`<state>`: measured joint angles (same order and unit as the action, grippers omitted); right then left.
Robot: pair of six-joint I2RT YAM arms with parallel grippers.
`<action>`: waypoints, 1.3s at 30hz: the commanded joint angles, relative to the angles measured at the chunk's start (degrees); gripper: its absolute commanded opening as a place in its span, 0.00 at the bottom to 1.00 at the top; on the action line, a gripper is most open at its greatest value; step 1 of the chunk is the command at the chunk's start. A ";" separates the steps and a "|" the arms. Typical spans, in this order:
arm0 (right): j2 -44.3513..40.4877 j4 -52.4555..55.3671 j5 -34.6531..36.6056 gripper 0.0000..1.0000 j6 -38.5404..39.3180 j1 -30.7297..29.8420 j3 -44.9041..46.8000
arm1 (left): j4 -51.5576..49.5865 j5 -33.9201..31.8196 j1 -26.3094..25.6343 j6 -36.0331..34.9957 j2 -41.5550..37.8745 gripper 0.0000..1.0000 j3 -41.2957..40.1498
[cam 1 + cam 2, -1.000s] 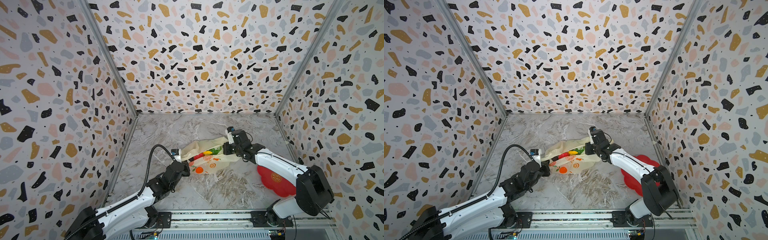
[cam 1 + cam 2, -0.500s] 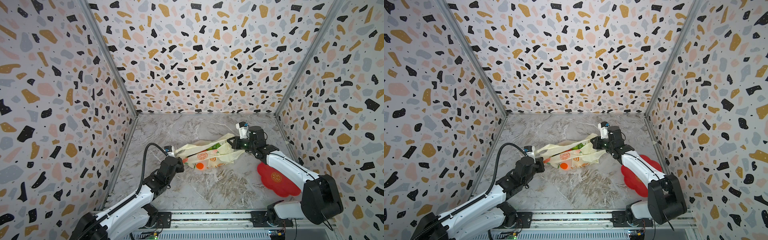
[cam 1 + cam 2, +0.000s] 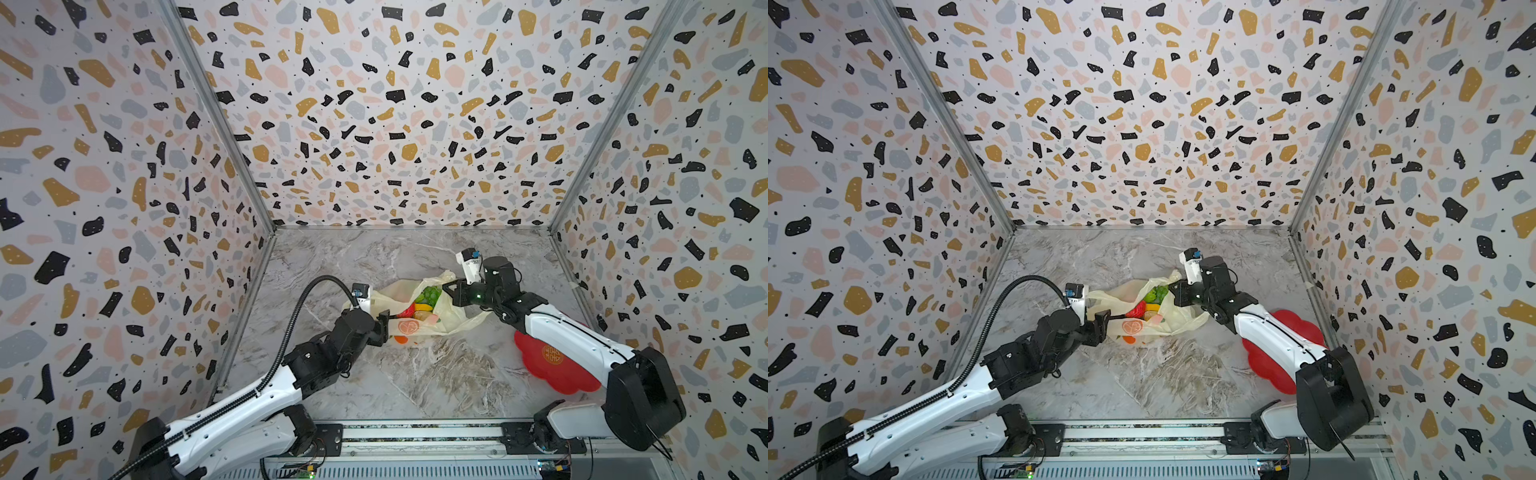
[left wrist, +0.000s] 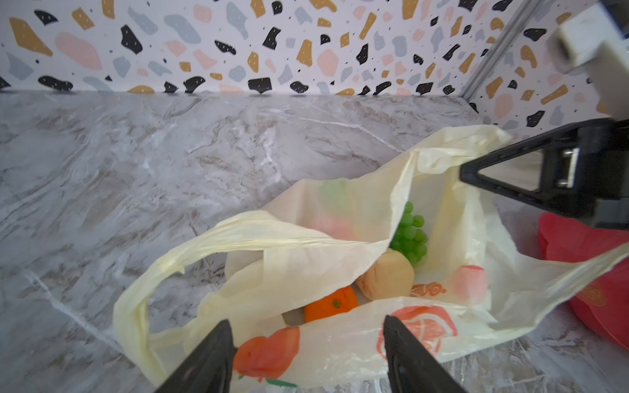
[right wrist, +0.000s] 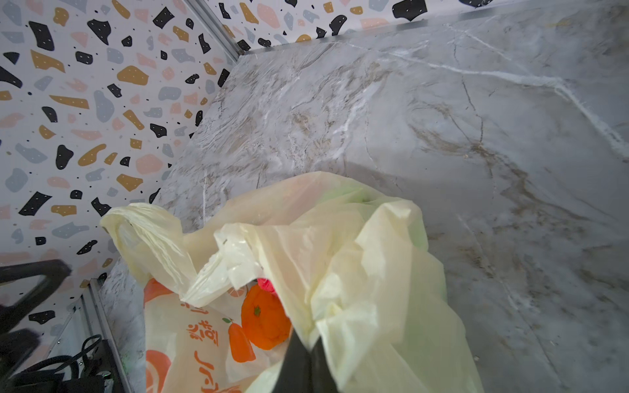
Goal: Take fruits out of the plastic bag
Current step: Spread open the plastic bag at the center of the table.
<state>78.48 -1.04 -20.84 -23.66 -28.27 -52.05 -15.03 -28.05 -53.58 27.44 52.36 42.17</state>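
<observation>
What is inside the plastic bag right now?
Inside the plastic bag: a green grape bunch, an orange, a beige pear-like piece and a red fruit. Its film hides whatever else lies deeper.

The right gripper (image 5: pixel 308 350) is pinching a fold of the plastic bag (image 5: pixel 374 272), its jaws pressed together on the pale yellow film. The bag is lying crumpled on the marble worktop (image 5: pixel 476 119). An orange (image 5: pixel 263 318) is showing in the bag's mouth, with something red (image 5: pixel 266 285) peeking out just beside it. A loop handle (image 5: pixel 149 238) is sticking up toward the speckled wall (image 5: pixel 68 102).
</observation>
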 commanded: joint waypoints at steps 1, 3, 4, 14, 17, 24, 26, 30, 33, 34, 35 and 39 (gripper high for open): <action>-1.12 0.16 0.54 0.00 1.41 -0.08 -2.88 | -4.16 -7.62 -5.38 -3.16 3.03 0.70 3.69; -1.31 -0.09 0.36 0.00 1.59 -0.12 -2.79 | -1.67 -5.64 -6.68 -5.39 6.02 0.70 5.30; -1.40 -0.10 0.32 0.00 1.62 -0.11 -2.74 | -0.83 -4.95 -6.80 -6.10 8.14 0.71 6.21; -2.67 0.23 0.62 0.00 2.12 -0.79 -2.35 | -7.18 -10.11 -6.54 -6.61 30.62 0.80 18.58; -3.24 -0.18 0.71 0.00 2.26 -1.26 -1.77 | -8.69 -12.37 -4.87 -4.84 34.60 0.78 21.06; -4.25 0.00 0.57 0.00 3.51 -1.60 -0.44 | -8.59 -13.07 0.29 -2.62 39.83 0.71 23.51; -4.34 0.22 0.36 0.00 4.17 -1.72 -0.08 | -8.54 -12.88 1.70 -2.22 40.68 0.65 24.28; -4.34 0.76 1.51 0.00 5.26 -1.78 0.69 | -3.99 -9.15 2.51 -4.36 39.66 0.59 23.71; -4.09 1.22 3.30 0.00 5.80 -1.79 0.93 | -0.14 -5.13 3.46 -4.64 37.82 0.53 21.64; -3.95 1.30 3.81 0.00 5.88 -1.78 0.95 | 0.46 -4.30 4.10 -4.30 37.54 0.48 21.13; -3.95 1.46 4.16 0.00 5.95 -1.76 0.95 | 0.75 -3.57 4.94 -4.00 37.30 0.44 20.66; -3.71 1.57 4.91 0.00 6.24 -1.61 0.49 | 1.96 0.67 9.77 -2.22 35.67 0.13 18.65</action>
<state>75.99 -0.51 -17.28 -18.70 -29.71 -51.24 -16.12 -31.35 -47.07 23.81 89.95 62.76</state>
